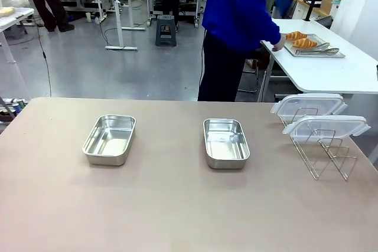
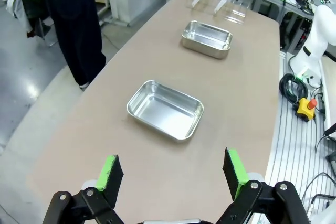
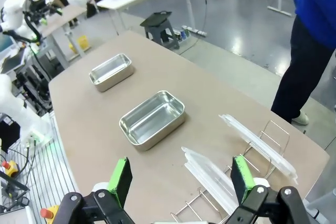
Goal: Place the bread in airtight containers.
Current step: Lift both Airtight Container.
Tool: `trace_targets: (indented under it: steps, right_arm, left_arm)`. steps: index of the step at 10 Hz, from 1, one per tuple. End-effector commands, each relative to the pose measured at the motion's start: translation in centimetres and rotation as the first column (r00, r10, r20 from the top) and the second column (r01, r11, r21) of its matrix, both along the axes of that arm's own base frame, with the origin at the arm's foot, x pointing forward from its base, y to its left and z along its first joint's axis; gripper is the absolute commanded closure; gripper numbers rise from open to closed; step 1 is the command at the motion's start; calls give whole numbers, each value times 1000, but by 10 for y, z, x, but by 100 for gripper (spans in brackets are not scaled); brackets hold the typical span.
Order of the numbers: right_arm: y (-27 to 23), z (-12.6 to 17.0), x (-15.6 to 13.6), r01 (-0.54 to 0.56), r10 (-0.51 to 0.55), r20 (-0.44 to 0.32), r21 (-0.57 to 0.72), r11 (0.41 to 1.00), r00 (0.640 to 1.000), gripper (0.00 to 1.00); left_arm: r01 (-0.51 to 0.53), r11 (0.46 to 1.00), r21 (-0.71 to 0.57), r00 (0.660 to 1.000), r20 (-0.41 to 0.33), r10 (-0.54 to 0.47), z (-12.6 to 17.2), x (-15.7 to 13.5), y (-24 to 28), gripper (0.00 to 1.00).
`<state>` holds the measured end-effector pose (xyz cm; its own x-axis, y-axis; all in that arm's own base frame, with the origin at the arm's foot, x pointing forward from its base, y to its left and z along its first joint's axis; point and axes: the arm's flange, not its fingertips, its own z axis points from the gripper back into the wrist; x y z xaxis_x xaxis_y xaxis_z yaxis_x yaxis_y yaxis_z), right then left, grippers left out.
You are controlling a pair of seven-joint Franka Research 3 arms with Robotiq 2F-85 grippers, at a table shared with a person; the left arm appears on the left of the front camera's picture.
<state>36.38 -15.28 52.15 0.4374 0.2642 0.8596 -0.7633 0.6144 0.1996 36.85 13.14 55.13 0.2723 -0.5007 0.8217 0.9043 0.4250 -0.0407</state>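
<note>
Bread waiting off to the side, tins open and empty

The two croissants point(image 1: 301, 39) lie on a tray point(image 1: 338, 55) on the white side table point(image 1: 331, 78), beside the person's hand point(image 1: 277, 42). They are well apart from the left tin point(image 1: 110, 139) and right tin point(image 1: 225, 142), whose lids point(image 1: 325, 127) lean in the wire rack point(image 1: 331, 160). The left gripper point(image 2: 171, 169) and right gripper point(image 3: 181, 174) hover with jaws spread, holding nothing. The croissants are likely light, soft and flaky (easily crushed), so pinch gently across the thick middle.
</note>
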Motion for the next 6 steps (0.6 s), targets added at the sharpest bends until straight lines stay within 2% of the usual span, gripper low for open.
trace_targets:
  steps: [1,6]
  right_arm:
    - [-3,3,3,-14,14,37,4,1000,999,0]
    - [-3,3,3,-14,14,37,4,1000,999,0]
  left_arm:
    - [24,1000,0,1000,20,-24,0,1,0,0]
    - [24,1000,0,1000,20,-24,0,1,0,0]
